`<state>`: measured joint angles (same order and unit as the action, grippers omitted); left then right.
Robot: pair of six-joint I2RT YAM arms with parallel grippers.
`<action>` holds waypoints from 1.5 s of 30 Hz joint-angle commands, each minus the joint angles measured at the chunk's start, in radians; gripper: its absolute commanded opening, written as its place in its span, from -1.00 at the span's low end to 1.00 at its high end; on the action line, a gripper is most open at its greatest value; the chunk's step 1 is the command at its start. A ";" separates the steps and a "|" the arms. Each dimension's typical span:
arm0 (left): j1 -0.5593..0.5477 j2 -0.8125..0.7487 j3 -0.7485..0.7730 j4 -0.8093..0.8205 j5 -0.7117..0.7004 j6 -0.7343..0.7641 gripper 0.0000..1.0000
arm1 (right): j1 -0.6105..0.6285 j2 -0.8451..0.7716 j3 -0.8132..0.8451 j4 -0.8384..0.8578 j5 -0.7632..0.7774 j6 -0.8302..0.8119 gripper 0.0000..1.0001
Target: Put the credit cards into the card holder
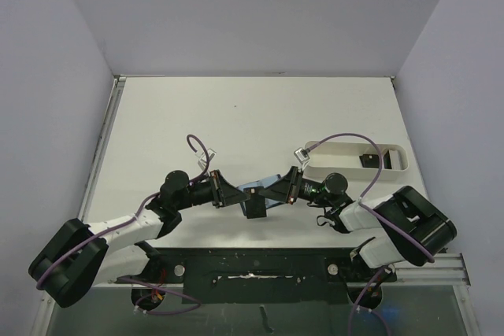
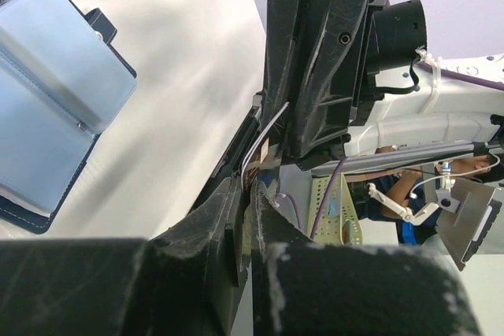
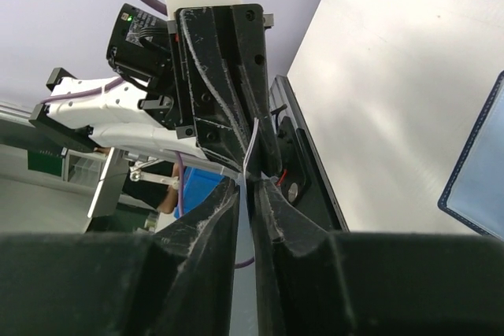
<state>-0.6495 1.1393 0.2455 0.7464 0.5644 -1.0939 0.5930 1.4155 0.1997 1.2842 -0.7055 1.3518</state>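
Credit card (image 1: pixel 253 208) sat near the table's (image 1: pixel 236 116) near-centre, pinched between both arms, just beside the open card holder (image 2: pixel 55 92). Likely thin, stiff, light and slick, so best taken by an edge. Left gripper (image 2: pixel 250 194) was clamped on one edge and right gripper (image 3: pixel 250 186) on the opposite edge. Wrist views showed it edge-on only, face unreadable. A second dark card (image 1: pixel 368 160) lay in the white tray (image 1: pixel 394 164). No others could be made out.

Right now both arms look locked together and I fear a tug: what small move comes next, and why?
Probably open the left fingers: both they and the right fingers pinch the same thin dark card, and the open navy blue wallet lies nearby.
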 commanded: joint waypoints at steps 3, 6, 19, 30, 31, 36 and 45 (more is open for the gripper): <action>0.037 0.025 -0.028 -0.097 -0.073 0.065 -0.91 | -0.004 -0.001 0.006 0.313 -0.069 0.089 -0.84; 0.042 0.023 -0.034 -0.100 -0.073 0.066 -0.91 | -0.012 0.006 -0.004 0.342 -0.065 0.103 -0.95; 0.054 -0.017 -0.041 -0.144 -0.072 0.070 -0.85 | -0.039 0.005 -0.023 0.322 -0.069 0.101 -1.00; 0.055 -0.012 -0.050 -0.070 -0.086 -0.009 -1.00 | -0.082 -0.183 0.010 -0.323 0.065 -0.164 -1.00; 0.056 -0.018 -0.047 -0.092 -0.103 -0.011 -1.00 | -0.092 -0.236 0.027 -0.462 0.094 -0.215 -1.00; 0.061 -0.009 -0.009 -0.148 -0.160 0.009 -1.00 | -0.112 -0.442 0.175 -1.056 0.344 -0.488 -1.00; 0.064 0.200 0.100 -0.067 -0.157 0.002 -1.00 | -0.121 -0.362 0.409 -1.433 0.626 -0.769 -1.00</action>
<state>-0.5919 1.2697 0.2718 0.5949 0.4210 -1.0977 0.4774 1.0058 0.5274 0.0700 -0.2535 0.7570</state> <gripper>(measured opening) 0.030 0.040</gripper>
